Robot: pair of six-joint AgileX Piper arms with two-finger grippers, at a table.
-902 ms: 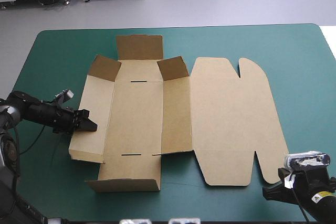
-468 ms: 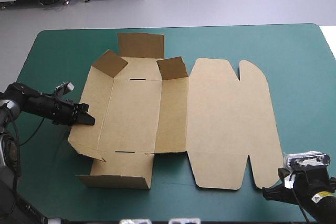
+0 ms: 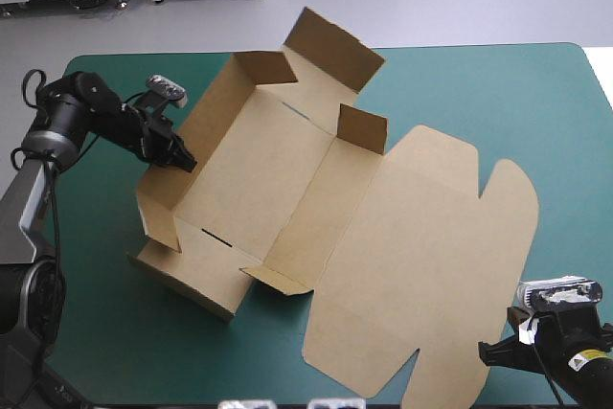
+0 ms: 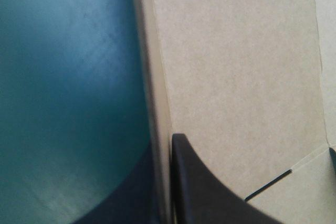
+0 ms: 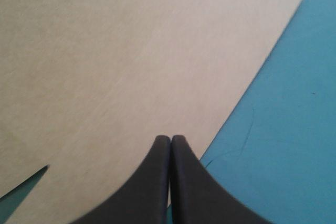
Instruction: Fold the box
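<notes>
Where it lay square to the desk [image 3: 460, 83] just before, the box [image 3: 287, 179] now sits turned in the high view. Its far end points to the upper right of the frame and its lid [image 3: 421, 265] is spread toward the lower right. It is still near the middle of the teal-green cover, and one far flap overhangs the desk's far edge.

The left hand [image 3: 182, 158] has risen from desk level at mid-left and climbed toward the upper left. It pinches the long side wall [image 3: 215, 98], and the left wrist view shows the board's edge caught between the two black fingers. That wall, almost flat earlier, now stands steeply over the floor panel. This looks like the first real wall of the tray going up, with the opposite wall and the lid yet to be dealt with. The swing of the whole sheet suggests the pull is dragging the box as well as folding it.

The right hand [image 3: 496, 352] has not moved from the lower right corner. Its fingers are pressed together in one arch, gripping nothing, at the lid's curved edge.

By count there are:
- one box, cut from a single sheet
- two hands
- two end flaps [image 3: 330, 50]
- four small corner tabs [image 3: 364, 129], all lifted to some degree
- one lid
</notes>
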